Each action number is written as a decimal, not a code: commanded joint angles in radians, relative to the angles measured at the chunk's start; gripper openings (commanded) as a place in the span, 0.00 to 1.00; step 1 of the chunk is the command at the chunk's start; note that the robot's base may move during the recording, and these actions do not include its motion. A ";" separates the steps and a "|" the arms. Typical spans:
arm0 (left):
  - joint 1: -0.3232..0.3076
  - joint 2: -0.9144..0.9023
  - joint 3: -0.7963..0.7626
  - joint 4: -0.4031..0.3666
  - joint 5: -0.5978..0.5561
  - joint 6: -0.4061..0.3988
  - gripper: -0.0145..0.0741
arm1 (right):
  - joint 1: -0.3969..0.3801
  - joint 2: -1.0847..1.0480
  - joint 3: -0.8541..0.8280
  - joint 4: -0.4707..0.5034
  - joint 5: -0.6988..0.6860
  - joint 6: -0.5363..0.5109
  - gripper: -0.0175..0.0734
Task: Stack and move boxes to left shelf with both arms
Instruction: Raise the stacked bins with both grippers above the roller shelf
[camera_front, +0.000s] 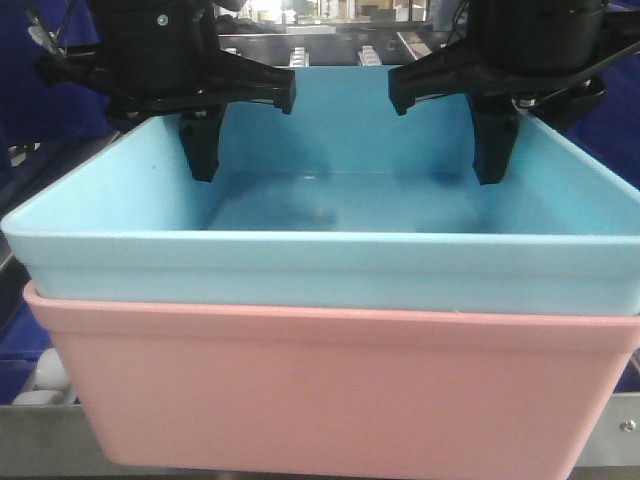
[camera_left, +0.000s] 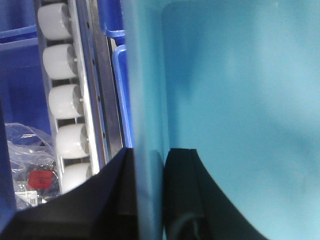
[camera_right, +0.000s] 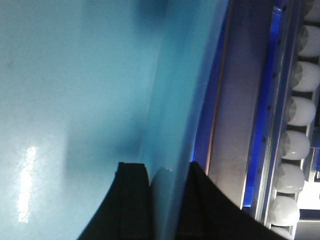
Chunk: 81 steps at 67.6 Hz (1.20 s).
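Observation:
The light cyan-blue box (camera_front: 330, 250) sits nested inside the salmon-pink box (camera_front: 330, 390), filling the front view. My left gripper (camera_front: 192, 165) is shut on the blue box's left wall, one finger inside and one outside. In the left wrist view the wall (camera_left: 145, 100) is pinched between the left gripper (camera_left: 149, 155) jaws. My right gripper (camera_front: 503, 165) is shut on the right wall in the same way. The right wrist view shows that wall (camera_right: 175, 100) clamped in the right gripper (camera_right: 167, 170). The shelf's white rollers (camera_left: 62, 100) (camera_right: 295, 145) run beside the box on both sides.
A flat steel rail (camera_front: 30, 445) lies just below the pink box, with white rollers (camera_front: 45, 380) behind it. Dark blue bins (camera_left: 112, 20) (camera_front: 20, 100) stand close on the left. A clear plastic bag with a red label (camera_left: 30, 172) lies beyond the rollers.

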 joint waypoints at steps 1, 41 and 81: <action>-0.038 -0.048 -0.046 -0.045 -0.231 -0.001 0.16 | 0.029 -0.044 -0.049 0.043 -0.218 -0.027 0.25; -0.038 -0.048 -0.046 -0.045 -0.231 -0.001 0.16 | 0.029 -0.044 -0.049 0.043 -0.218 -0.027 0.25; -0.038 -0.048 -0.046 -0.045 -0.232 -0.001 0.16 | 0.029 -0.044 -0.049 0.043 -0.218 -0.027 0.25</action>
